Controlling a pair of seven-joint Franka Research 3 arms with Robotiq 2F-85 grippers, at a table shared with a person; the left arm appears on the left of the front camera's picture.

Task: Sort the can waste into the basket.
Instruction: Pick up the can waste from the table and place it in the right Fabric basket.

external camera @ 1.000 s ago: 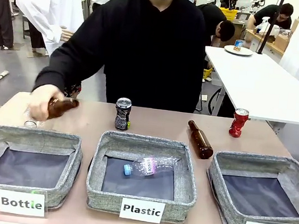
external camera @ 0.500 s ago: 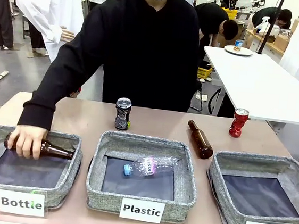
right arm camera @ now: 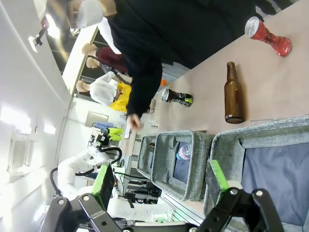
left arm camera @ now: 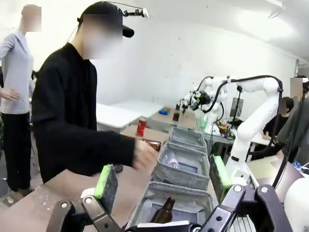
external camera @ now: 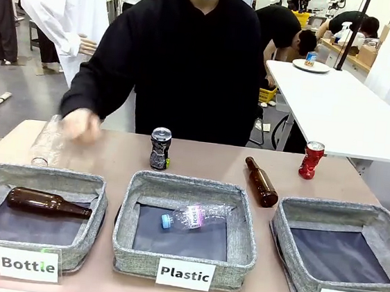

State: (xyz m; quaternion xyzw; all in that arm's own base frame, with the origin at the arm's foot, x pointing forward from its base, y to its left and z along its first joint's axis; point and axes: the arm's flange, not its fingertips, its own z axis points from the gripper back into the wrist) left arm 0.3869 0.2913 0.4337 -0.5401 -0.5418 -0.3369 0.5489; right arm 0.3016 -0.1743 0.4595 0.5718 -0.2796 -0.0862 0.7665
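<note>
Near edge of counter (external camera: 207,163), three baskets in a row: Bottle basket (external camera: 45,174) left, Plastic basket (external camera: 184,183) centre, Can basket (external camera: 328,207) right. A glass bottle (external camera: 42,202) lies in the Bottle basket, and a plastic bottle (external camera: 194,216) lies in the Plastic basket. Behind the row, left to right: second plastic bottle (external camera: 46,143), first can (external camera: 160,148) standing behind the Plastic basket, second glass bottle (external camera: 261,183) lying near the Can basket's far-left corner, second can (external camera: 311,160) standing farther back.

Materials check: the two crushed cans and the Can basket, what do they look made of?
Black-and-silver can: thin metal, likely aluminium; glossy print, pinched waist. Red can: same, shiny silver top, creased body. Can basket: grey woven fabric, matte, soft-looking walls; dark smooth floor, maybe synthetic.
</note>
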